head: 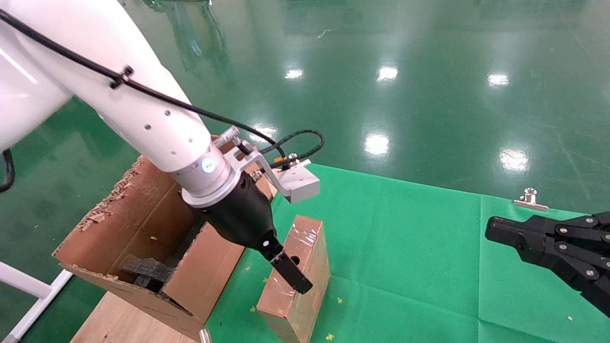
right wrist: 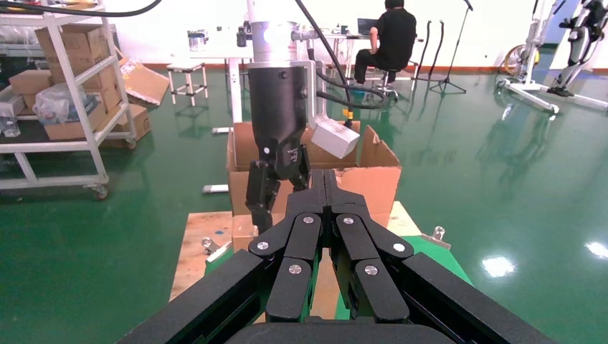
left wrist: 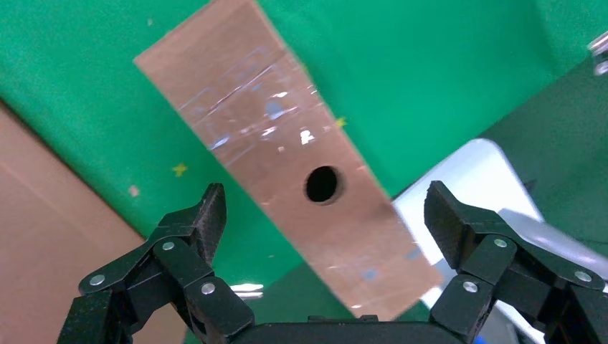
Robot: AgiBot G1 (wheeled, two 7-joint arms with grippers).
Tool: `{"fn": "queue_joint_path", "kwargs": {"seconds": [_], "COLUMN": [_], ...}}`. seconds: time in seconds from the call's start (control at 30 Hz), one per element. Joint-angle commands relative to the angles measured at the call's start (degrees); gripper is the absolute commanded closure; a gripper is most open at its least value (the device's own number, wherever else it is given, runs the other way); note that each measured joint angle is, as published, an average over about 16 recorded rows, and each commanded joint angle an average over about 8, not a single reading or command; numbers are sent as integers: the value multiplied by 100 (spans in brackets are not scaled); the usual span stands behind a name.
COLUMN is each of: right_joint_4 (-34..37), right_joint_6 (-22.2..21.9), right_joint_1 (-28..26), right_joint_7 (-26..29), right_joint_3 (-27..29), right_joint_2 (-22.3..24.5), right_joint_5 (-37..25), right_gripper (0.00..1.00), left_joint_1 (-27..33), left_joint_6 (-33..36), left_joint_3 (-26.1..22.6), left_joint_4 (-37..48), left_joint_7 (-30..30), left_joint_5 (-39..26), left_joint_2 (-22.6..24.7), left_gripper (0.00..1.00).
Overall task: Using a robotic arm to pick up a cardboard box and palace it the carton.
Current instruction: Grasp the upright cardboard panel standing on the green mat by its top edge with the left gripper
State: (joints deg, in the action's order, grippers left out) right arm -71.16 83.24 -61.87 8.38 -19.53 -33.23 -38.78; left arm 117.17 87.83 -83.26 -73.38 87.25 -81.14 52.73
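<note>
The small cardboard box (head: 305, 267) stands on edge on the green cloth, its taped face with the round hole (left wrist: 323, 184) turned up. The white robotic arm (head: 143, 114) reaches down over it. My left gripper (head: 293, 276) is open; in the left wrist view its fingers (left wrist: 209, 215) stand on either side of the box (left wrist: 287, 158) with gaps, not touching it. The carton (head: 143, 224) sits just left of the box, flaps ragged, dark foam (head: 145, 271) inside. My right gripper (head: 500, 231) is parked at the right, shut and empty (right wrist: 324, 179).
The green cloth (head: 405, 267) covers the table, held by a silver clip (head: 530, 199) at its far edge. A bare wooden board (head: 119, 319) lies under the carton. A white frame leg (head: 28, 290) stands at the far left. Glossy green floor surrounds the table.
</note>
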Motion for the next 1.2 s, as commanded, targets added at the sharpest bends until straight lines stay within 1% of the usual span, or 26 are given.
{"fn": "queue_joint_path", "kwargs": {"seconds": [0.03,0.17,0.2,0.33,0.37,0.4,0.43,0.47,0.6,0.63,0.67,1.2], "right_joint_4": [0,0,0,1,1,1,2,2,2,2,2,2], "right_joint_6": [0,0,0,-1,-1,-1,-1,-2,-2,-2,-2,-2], "right_joint_1": [0,0,0,1,1,1,1,2,2,2,2,2], "right_joint_7": [0,0,0,0,0,-1,-1,-1,-1,-1,-1,-1], "right_joint_3": [0,0,0,0,0,1,1,1,1,1,1,1], "right_joint_2": [0,0,0,0,0,0,0,0,0,0,0,0], "right_joint_5": [0,0,0,1,1,1,2,2,2,2,2,2], "right_gripper": [100,100,96,47,34,22,9,0,0,0,0,0], "left_joint_1": [-30,-125,-143,-181,-182,-183,-184,-185,-185,-185,-185,-185], "left_joint_6": [-55,-169,-188,-236,-239,-242,-244,-247,-244,-243,-243,-233], "left_joint_3": [-59,-74,-72,-86,-91,-95,-99,-103,-93,-91,-89,-73], "left_joint_4": [-18,-9,-3,33,38,41,45,49,48,47,46,35], "left_joint_7": [21,23,18,-34,-42,-46,-51,-57,-51,-49,-48,-32], "left_joint_5": [-77,-85,-77,-63,-67,-69,-72,-75,-73,-73,-72,-62], "left_joint_2": [32,33,32,37,39,41,44,46,43,42,41,34], "left_gripper": [0,0,0,0,5,14,27,39,89,97,100,100]}}
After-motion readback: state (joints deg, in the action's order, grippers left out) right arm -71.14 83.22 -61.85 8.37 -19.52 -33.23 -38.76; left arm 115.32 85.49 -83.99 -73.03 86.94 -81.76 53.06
